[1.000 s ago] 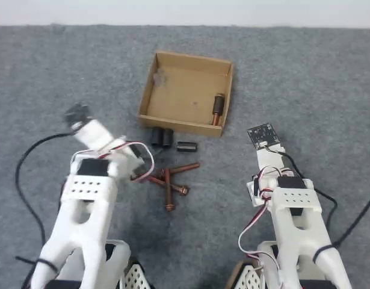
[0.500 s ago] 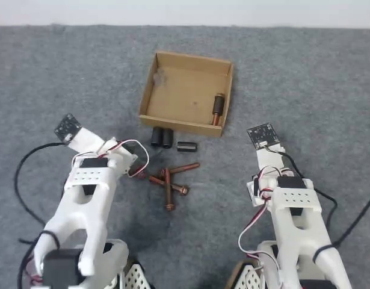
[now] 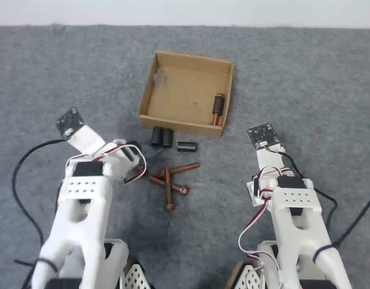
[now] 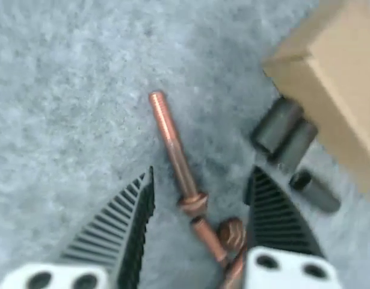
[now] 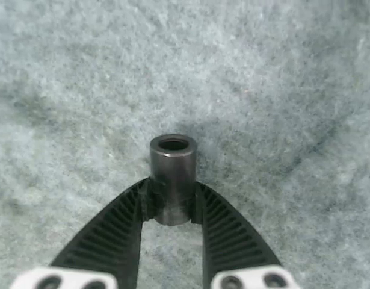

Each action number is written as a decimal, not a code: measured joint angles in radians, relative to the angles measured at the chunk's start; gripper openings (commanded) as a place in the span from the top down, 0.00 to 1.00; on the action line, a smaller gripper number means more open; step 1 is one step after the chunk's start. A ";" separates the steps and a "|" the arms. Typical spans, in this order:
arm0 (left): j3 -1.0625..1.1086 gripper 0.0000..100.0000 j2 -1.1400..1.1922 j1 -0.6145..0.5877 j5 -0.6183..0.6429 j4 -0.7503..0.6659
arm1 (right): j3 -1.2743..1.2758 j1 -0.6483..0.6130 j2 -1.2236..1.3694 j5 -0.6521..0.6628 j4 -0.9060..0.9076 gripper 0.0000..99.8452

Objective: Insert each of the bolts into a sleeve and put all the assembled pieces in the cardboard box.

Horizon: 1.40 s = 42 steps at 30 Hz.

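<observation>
We judge the step in hand to be picking up a bolt for the next assembly. Our right hand [image 5: 172, 201] pinches a short dark cylindrical metal sleeve [image 5: 172, 171] by its lower half, open bore pointing away from the hand, above the grey carpeted table [image 3: 317, 78] on its right side. Our left hand [image 4: 203, 180] is spread wide and hangs over the left end of the heap of four copper-coloured threaded metal bolts [image 3: 171, 179] at the middle of the table. One long bolt [image 4: 174, 147] lies in the gap between the fingers, and we see no contact with it.

The open brown cardboard box [image 3: 183, 124] sits toward the middle of the table's far edge. One finished bolt-in-sleeve piece [image 3: 218, 108] lies inside it along the right wall. Three spare dark sleeves [image 3: 162, 137] lie just beside the box's near wall, between the box and the heap.

Next, we think the left hand must drop and press together on that bolt's shank, away from the crossed heads of its neighbours. It should then lift the bolt free and line its threaded tip up with the held sleeve's bore.
</observation>
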 measured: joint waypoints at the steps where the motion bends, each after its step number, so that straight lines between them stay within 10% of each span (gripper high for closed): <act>1: 0.000 0.94 -0.031 0.000 -0.051 0.029 | 0.000 0.000 0.000 0.000 0.000 0.99; 15: 0.000 0.99 -0.127 0.034 -0.710 0.325 | 0.000 0.000 0.000 0.000 0.000 0.99; 42: -0.170 0.99 0.282 0.083 -0.746 0.295 | 0.000 0.000 0.000 0.000 0.000 0.99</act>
